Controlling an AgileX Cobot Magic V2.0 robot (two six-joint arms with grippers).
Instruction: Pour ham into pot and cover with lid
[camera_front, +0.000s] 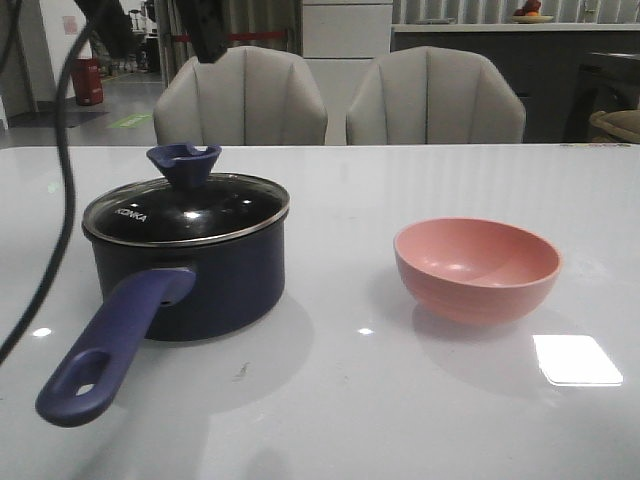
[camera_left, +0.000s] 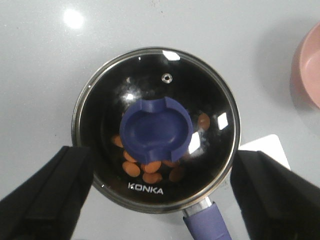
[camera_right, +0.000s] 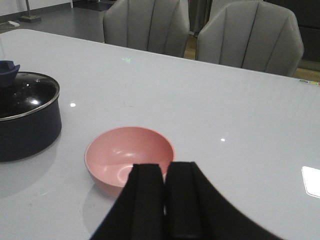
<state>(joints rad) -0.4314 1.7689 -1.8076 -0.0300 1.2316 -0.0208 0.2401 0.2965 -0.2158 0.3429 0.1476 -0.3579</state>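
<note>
The dark navy pot (camera_front: 200, 285) stands on the left of the table, its purple-blue handle (camera_front: 110, 350) pointing toward the front edge. The glass lid (camera_front: 190, 210) sits on its rim, blue knob (camera_front: 183, 162) up. Through the glass, several orange ham slices (camera_left: 150, 167) lie on the pot's bottom. My left gripper (camera_left: 162, 150) hangs open above the lid, one finger (camera_left: 55, 190) on each side and touching nothing. Above the table near the pink bowl (camera_right: 129, 152), my right gripper (camera_right: 165, 167) is shut and holds nothing. The bowl (camera_front: 477, 265) looks empty.
A black cable (camera_front: 60, 200) hangs down left of the pot. Two grey chairs (camera_front: 240, 100) stand behind the table's far edge. A bright square reflection (camera_front: 577, 360) lies on the tabletop in front of the bowl, to its right.
</note>
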